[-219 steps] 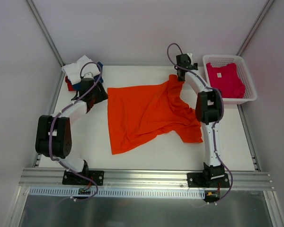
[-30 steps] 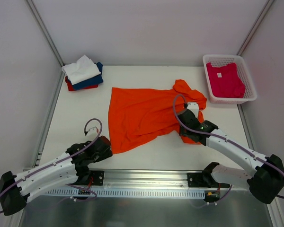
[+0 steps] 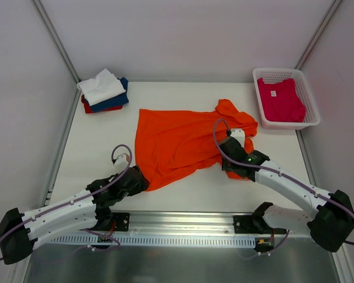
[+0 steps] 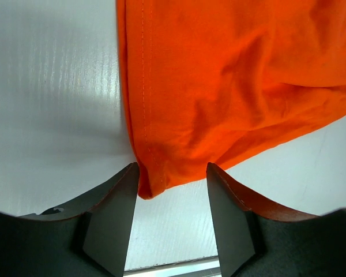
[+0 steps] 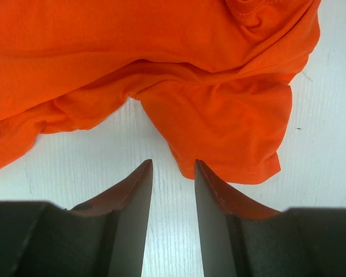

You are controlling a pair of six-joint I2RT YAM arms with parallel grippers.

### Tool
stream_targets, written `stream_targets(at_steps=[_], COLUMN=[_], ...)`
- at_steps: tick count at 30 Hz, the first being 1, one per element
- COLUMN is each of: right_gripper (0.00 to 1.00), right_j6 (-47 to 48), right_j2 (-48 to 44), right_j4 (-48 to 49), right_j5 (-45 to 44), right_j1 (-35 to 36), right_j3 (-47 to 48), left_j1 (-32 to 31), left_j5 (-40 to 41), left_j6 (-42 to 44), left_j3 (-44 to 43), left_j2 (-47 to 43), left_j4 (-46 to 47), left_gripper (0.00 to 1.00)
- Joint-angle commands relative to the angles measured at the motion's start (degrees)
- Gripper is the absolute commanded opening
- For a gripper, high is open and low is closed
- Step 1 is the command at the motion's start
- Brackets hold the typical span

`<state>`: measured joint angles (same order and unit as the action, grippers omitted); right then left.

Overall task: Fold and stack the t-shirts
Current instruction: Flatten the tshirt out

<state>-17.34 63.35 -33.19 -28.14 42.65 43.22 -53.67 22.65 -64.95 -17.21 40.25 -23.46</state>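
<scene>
A bright orange t-shirt (image 3: 180,141) lies spread and rumpled on the white table. My left gripper (image 3: 137,178) is open at the shirt's near left hem corner (image 4: 153,179), which lies between the jaws against the left finger. My right gripper (image 3: 235,160) is open just short of the shirt's near right sleeve (image 5: 230,138), with bare table between the jaws. A magenta-pink t-shirt (image 3: 281,100) with a white neck label lies in the white mesh basket (image 3: 310,121). Folded white, navy and red shirts (image 3: 104,91) are stacked at the far left corner.
The basket stands at the far right of the table. A metal rail (image 3: 183,218) runs along the near edge beside both arm bases. White walls close in the table on three sides.
My left gripper has moved down and toward the near edge, to the shirt's near left corner. My right gripper has moved far toward the near edge. The shirt lies as it did a second ago.
</scene>
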Motion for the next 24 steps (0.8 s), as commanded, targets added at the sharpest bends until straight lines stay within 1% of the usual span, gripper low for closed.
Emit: stream_targets(at_steps=[1, 15, 19, 20, 21, 22, 24], right_gripper=[0.38, 0.38, 0.38, 0.38, 0.37, 0.35, 0.32], right_j6=[-0.59, -0.67, -1.2, -1.55, -1.99, -2.95, -4.18], right_j2=[0.81, 0.37, -0.51, -0.77, -1.38, -1.65, -2.79], right_j4=[0.67, -0.03, -0.56, -0.82, -1.0, -1.0, -1.61], right_j5=[0.28, -0.77, -1.39, -1.74, -1.92, -2.53, -3.58], right_j1=[0.59, 1.03, 1.12, 1.2, 1.29, 1.38, 1.73], right_j3=[1.34, 1.87, 1.6, 1.08, 0.73, 0.38, -1.12], left_j1=[-0.65, -1.44, -1.96, -2.05, -2.14, -2.23, -2.23], left_j5=[0.29, -1.91, -1.83, -1.82, -1.74, -1.65, -1.65], left_j6=[0.17, -3.69, -4.48, -4.49, -4.49, -4.49, -4.49], left_j3=[0.25, 3.94, 4.12, 4.03, 3.94, 3.85, 3.85], left_j2=[-1.14, 2.9, 3.34, 3.52, 3.69, 3.78, 3.96], left_j4=[-0.79, -0.71, -0.71, -0.71, -0.71, -0.71, -0.71], left_gripper=[0.51, 0.51, 0.46, 0.34, 0.29, 0.18, 0.1])
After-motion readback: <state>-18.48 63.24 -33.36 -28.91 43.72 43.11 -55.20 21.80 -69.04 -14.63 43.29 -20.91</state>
